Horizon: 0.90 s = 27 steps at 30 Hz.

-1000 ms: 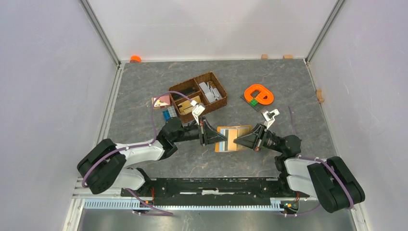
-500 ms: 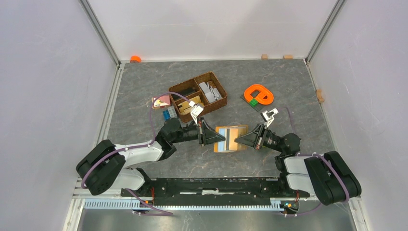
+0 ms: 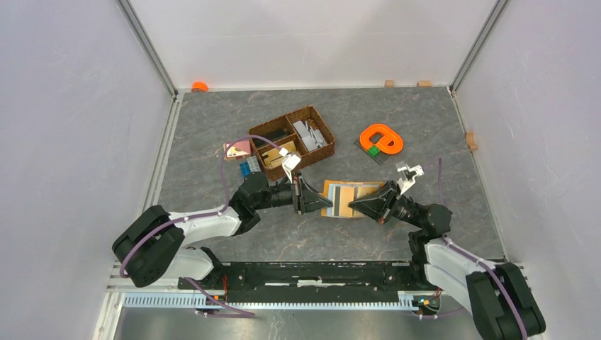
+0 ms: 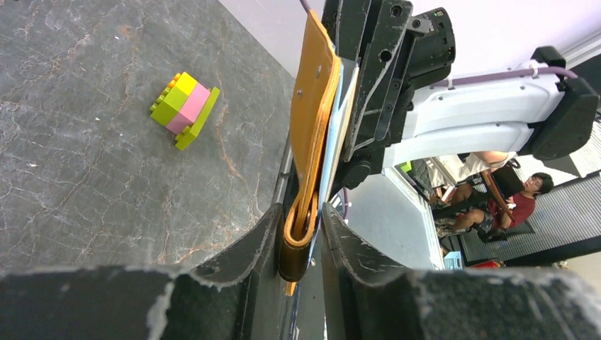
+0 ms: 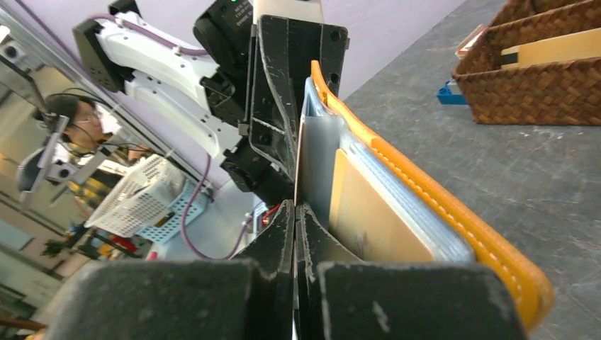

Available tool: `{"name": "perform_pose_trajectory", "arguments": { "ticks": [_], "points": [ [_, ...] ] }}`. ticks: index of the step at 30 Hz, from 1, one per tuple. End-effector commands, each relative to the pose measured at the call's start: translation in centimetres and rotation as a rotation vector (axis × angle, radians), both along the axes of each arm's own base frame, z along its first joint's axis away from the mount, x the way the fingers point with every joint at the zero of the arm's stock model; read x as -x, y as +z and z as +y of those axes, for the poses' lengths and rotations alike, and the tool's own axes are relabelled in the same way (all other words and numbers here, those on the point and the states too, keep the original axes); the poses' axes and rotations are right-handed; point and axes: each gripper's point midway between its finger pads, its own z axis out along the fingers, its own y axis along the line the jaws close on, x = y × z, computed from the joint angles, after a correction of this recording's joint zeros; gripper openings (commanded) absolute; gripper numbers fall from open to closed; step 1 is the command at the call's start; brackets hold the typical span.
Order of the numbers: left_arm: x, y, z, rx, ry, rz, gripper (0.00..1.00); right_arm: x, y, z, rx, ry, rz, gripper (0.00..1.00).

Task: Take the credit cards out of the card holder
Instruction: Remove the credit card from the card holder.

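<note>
The mustard-orange card holder [image 3: 347,193] hangs open just above the table centre, between both grippers. My left gripper [image 3: 324,202] is at its left edge. In the left wrist view the holder's folded edge [image 4: 312,106] sits between the fingers of that gripper [image 4: 301,212], which stand slightly open with a thin gap on one side. My right gripper [image 3: 354,205] comes in from the right. In the right wrist view it [image 5: 295,205] is shut on the thin edge of a grey card [image 5: 319,163] that sticks out of the holder [image 5: 425,191] beside a tan panel [image 5: 368,227].
A brown wicker basket [image 3: 292,142] with cards and boxes stands behind the left gripper. An orange plastic ring [image 3: 381,139] lies at the back right. A pink item [image 3: 237,149] and blue bricks [image 3: 248,168] lie left of the basket. A yellow-pink brick [image 4: 186,110] shows in the left wrist view.
My right gripper has risen a little and turned, still shut, and the card holder has shifted a little with it. The left jaws have widened; that arm has stayed put.
</note>
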Motion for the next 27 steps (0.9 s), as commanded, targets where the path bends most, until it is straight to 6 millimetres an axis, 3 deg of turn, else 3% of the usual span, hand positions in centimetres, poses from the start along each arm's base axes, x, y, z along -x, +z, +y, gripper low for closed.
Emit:
{"name": "perform_pose_trajectory", "arguments": {
  "ticks": [1, 5, 12, 17, 22, 24, 27],
  "points": [
    [-0.6, 1.2, -0.5, 0.019, 0.001, -0.041, 0.31, -1.7, -1.2, 0.5, 0.110, -0.081, -0.107, 0.02],
    [-0.7, 1.1, -0.6, 0.014, 0.000, -0.038, 0.20, -1.8, -1.3, 0.8, 0.138, -0.085, -0.122, 0.05],
    [-0.5, 1.1, -0.7, 0.018, -0.009, -0.038, 0.42, -1.5, -1.3, 1.1, 0.129, -0.055, -0.108, 0.05],
    [-0.7, 0.6, -0.8, -0.004, -0.002, -0.026, 0.36, -1.4, -1.2, 1.2, 0.125, -0.053, -0.114, 0.04],
    [-0.7, 0.6, -0.9, -0.010, -0.001, -0.025, 0.36, -1.1, -1.2, 1.5, 0.126, -0.039, -0.117, 0.04],
    [-0.8, 0.4, -0.9, -0.019, 0.000, -0.023, 0.27, -1.1, -1.2, 1.6, 0.126, -0.035, -0.118, 0.05],
    [-1.2, 0.1, -0.8, -0.033, 0.026, -0.018, 0.03, -1.1, -1.1, 1.6, 0.127, -0.038, -0.121, 0.10]
  ]
}}
